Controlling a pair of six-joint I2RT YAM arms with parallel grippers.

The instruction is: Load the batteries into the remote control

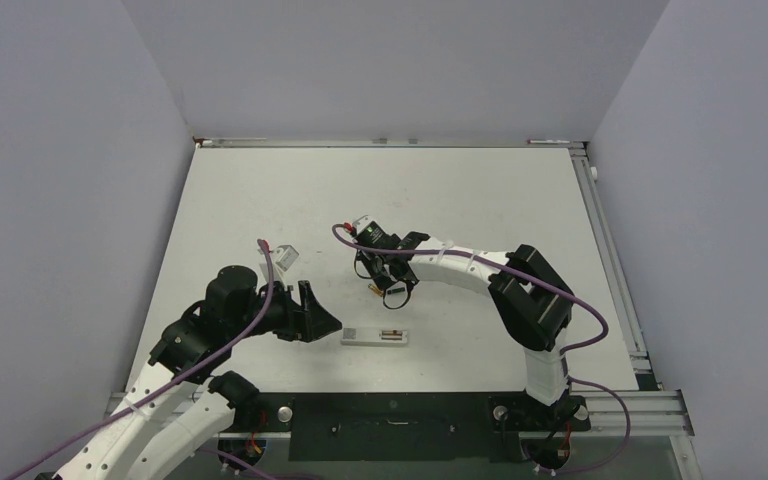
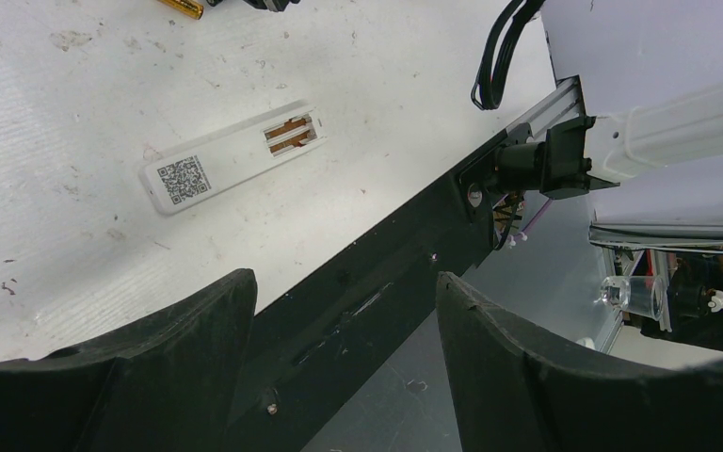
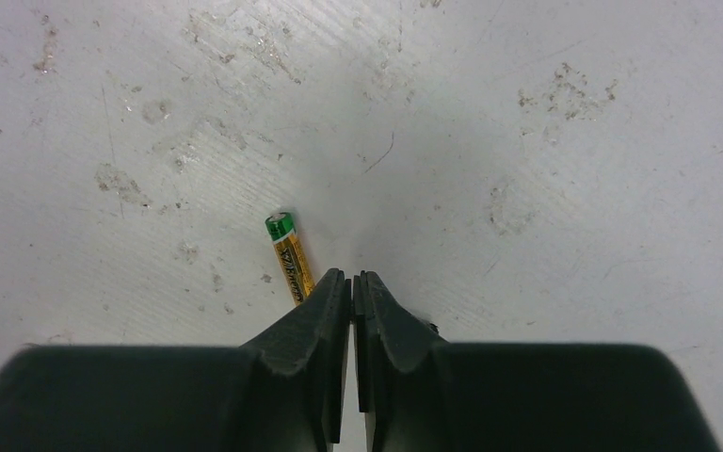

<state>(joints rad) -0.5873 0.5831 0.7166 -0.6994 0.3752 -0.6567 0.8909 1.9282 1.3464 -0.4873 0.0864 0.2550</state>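
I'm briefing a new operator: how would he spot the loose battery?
Start from the white table, find the right tool near its middle. Beside its shut tips lies the battery: a slim gold cylinder with a green end, unlike the flat white remote control nearby.

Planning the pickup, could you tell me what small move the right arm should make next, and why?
Probably open the right gripper and nudge it sideways over the yellow-gold battery: its fingers are shut on nothing, and the battery lies on the table beside their tips.
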